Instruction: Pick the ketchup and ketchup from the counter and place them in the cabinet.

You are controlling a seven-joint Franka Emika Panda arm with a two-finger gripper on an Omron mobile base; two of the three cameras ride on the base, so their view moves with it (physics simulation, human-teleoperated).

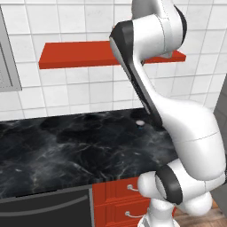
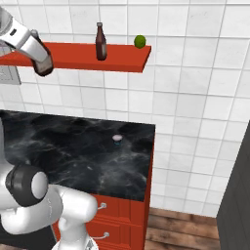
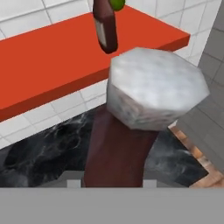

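Nearest the lens, low in the centre of the hand view, the grey cap and dark neck of a ketchup bottle (image 3: 131,131) rise from the pressed-together gripper (image 2: 43,66), which pinches it at the upper left of the right base view, just before the cabinet (image 2: 73,56). To finish well, I would carry it level over the red board, keep it upright, set it down well apart from the second ketchup bottle (image 2: 101,43) standing at upper centre, and only then release. Count: two ketchup bottles, one green ball (image 2: 140,41), one small pale object (image 2: 117,138) on the counter (image 2: 73,151).
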